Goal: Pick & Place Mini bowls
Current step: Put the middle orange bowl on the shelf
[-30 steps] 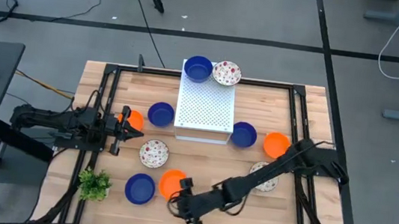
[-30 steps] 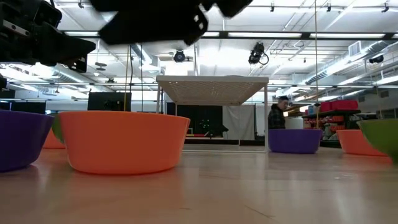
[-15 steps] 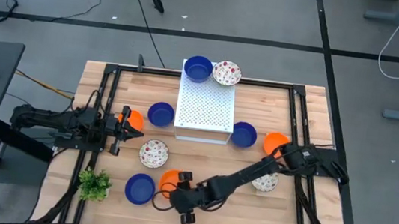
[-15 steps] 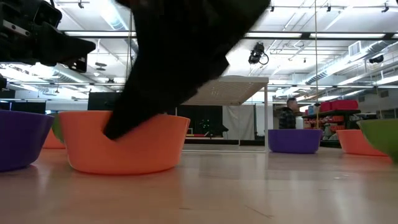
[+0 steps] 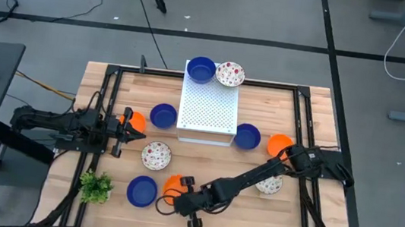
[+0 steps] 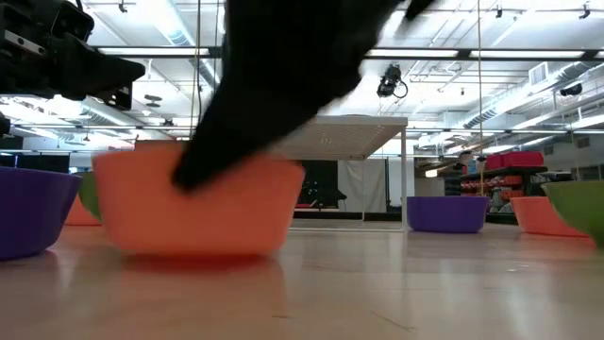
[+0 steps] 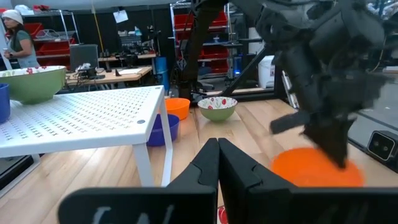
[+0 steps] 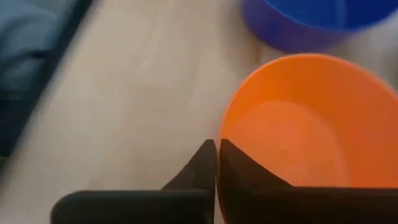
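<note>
The orange mini bowl (image 5: 172, 182) sits near the table's near edge, between a blue bowl (image 5: 142, 191) and my right arm. My right gripper (image 5: 177, 191) is shut on its rim and shows as a dark shape over the bowl (image 6: 198, 208) in the low view. My left gripper (image 5: 122, 124) waits at the table's left, shut and empty (image 7: 217, 149), beside another orange bowl (image 5: 137, 121). A blue bowl (image 5: 201, 69) and a speckled bowl (image 5: 230, 74) stand on the white perforated board (image 5: 208, 108). My right gripper (image 8: 216, 149) pinches the orange bowl's rim (image 8: 221, 127) on the side toward the table's near edge, one finger inside the bowl and one outside. The fingers slant down onto it from above (image 6: 193, 170). The bowl stays upright, low over the table top.
More bowls stand on the wood: blue (image 5: 162, 115), blue (image 5: 247, 136), orange (image 5: 281, 145), speckled (image 5: 156, 155), and a speckled one (image 5: 271, 184) partly under my right arm. A small green plant (image 5: 95, 187) stands at the near left corner. Black frame rails edge the table.
My right gripper has moved down onto the orange bowl's rim. In the low view the bowl now shows blurred, shifted a little sideways and slightly higher than before.
</note>
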